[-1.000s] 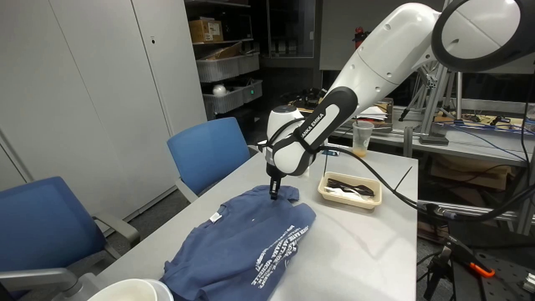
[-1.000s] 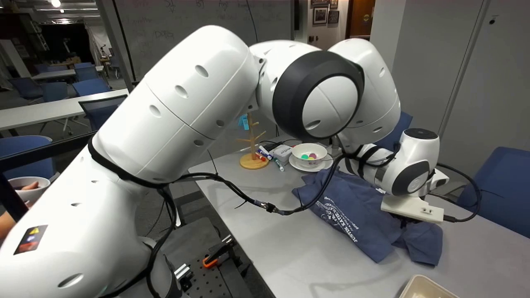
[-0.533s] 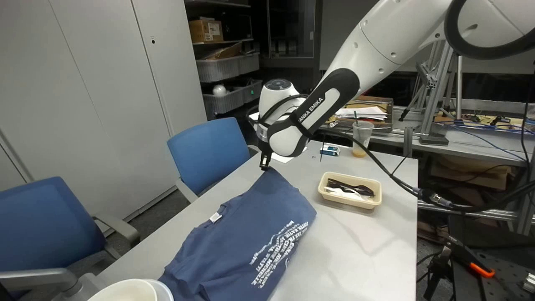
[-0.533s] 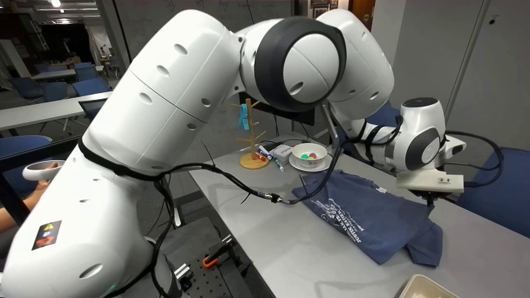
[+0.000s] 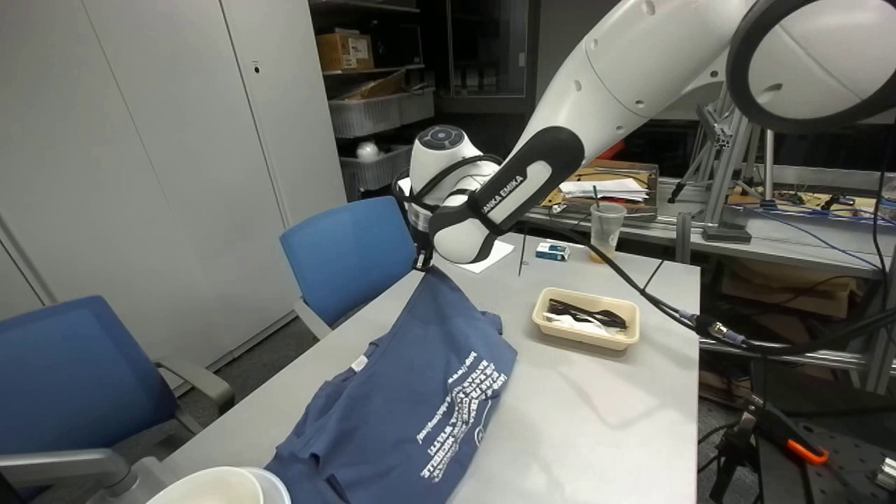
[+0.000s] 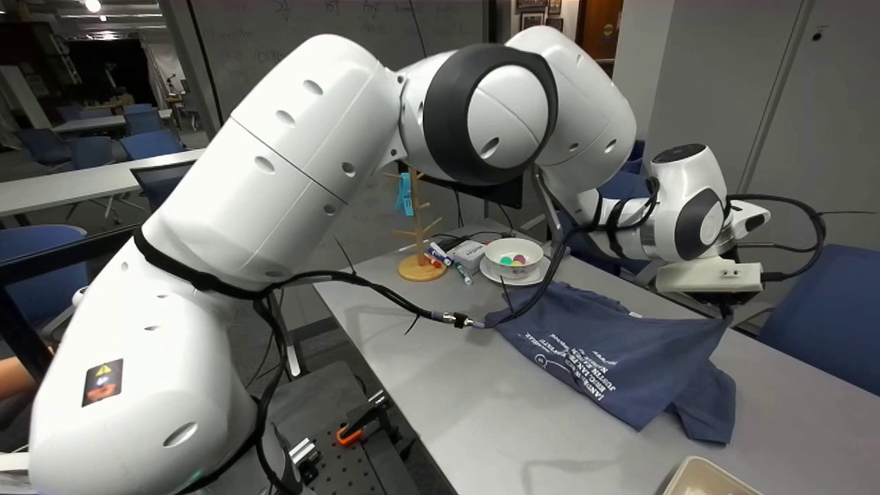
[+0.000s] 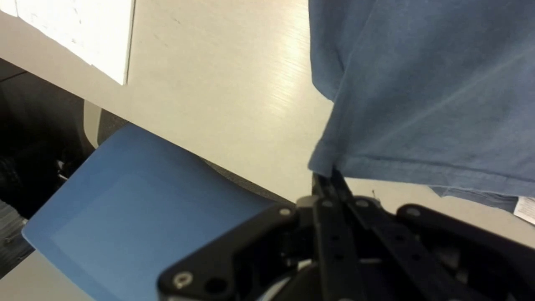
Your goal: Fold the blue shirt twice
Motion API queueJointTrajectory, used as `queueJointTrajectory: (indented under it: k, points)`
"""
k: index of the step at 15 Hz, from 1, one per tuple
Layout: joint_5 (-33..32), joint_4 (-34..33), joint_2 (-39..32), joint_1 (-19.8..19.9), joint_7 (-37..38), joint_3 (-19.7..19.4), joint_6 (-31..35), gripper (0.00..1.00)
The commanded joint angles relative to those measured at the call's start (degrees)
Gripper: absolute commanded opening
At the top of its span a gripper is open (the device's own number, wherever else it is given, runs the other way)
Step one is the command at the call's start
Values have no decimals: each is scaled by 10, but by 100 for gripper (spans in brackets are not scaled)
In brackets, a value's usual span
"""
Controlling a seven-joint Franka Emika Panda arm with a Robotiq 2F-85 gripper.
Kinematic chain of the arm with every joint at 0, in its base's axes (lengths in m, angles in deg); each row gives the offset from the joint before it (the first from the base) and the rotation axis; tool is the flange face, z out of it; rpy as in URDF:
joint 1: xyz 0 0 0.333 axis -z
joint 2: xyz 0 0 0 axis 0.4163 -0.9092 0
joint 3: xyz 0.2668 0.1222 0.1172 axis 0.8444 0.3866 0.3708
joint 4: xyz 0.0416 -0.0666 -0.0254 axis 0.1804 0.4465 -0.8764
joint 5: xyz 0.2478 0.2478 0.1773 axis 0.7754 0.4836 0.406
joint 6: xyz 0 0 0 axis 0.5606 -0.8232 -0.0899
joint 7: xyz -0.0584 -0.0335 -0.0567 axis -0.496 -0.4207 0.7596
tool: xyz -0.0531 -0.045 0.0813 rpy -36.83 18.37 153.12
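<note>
In an exterior view the pale, smooth table (image 5: 581, 420) gives open room at three and four o'clock of the blue shirt (image 5: 399, 406), out to a straight edge. The glossy white arm (image 5: 595, 91) reaches in from one o'clock, "ANKA EMIKA" legible on its dark band. A blue chair (image 5: 350, 255) stands at eleven o'clock, just past the opposite edge. Soft and creased, the shirt lies mostly on the tabletop, its white block print giving "http://www" and "MICHELLE", much of the rest warped. At two o'clock sits a cream, round-cornered tray (image 5: 584, 337). The gripper (image 7: 332, 179), at twelve o'clock, is pressed together, pinching a stitched corner raised off the table. At ten o'clock, a small white label (image 5: 359, 363) is unreadable.
</note>
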Motion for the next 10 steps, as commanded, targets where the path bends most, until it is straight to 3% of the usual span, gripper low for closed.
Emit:
queueJointTrajectory:
  k: [1, 2, 4, 7, 10]
  points:
    - [-16, -60, -46, -30, 59, -44, -17, 0]
    - [-17, -61, -50, -33, 66, -49, -20, 26]
    - [-24, -53, -48, -44, 86, -65, -20, 32]
    - [-25, -20, -26, -53, 100, -71, -15, 57]
    - [3, 25, 17, -38, 71, -19, -22, 79]
